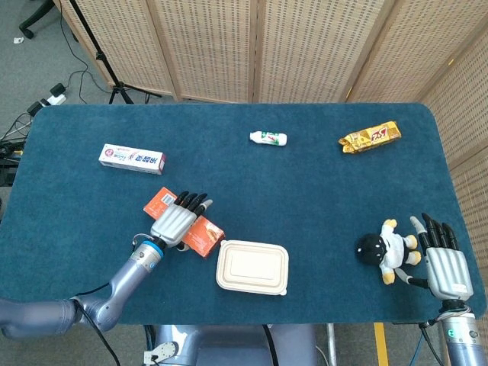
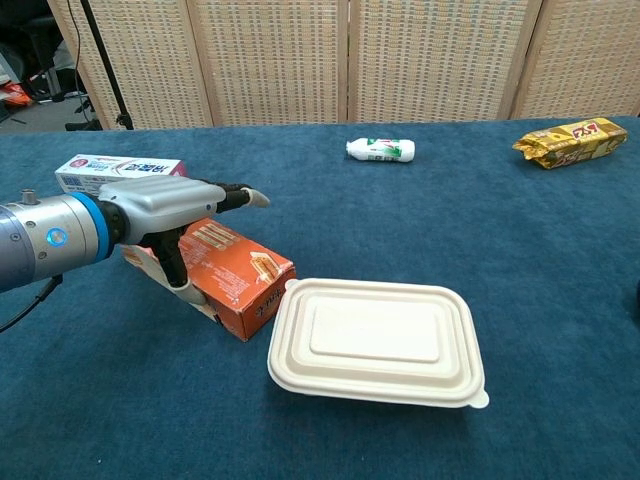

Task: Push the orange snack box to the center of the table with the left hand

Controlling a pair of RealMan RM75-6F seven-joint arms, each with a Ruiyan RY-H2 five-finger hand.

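Observation:
The orange snack box (image 1: 203,232) (image 2: 238,275) lies at the front left of the blue table, its right end close to the white lidded container (image 1: 252,267) (image 2: 376,340). My left hand (image 1: 178,219) (image 2: 170,205) lies flat over the box with fingers stretched forward and the thumb pressed against the box's near side. My right hand (image 1: 444,262) rests at the table's front right with fingers spread, holding nothing; the chest view does not show it.
A toothpaste box (image 1: 133,158) (image 2: 120,169) lies at the left. A small white bottle (image 1: 268,138) (image 2: 380,150) and a yellow snack pack (image 1: 370,137) (image 2: 567,141) lie at the back. A plush toy (image 1: 386,249) lies just left of my right hand.

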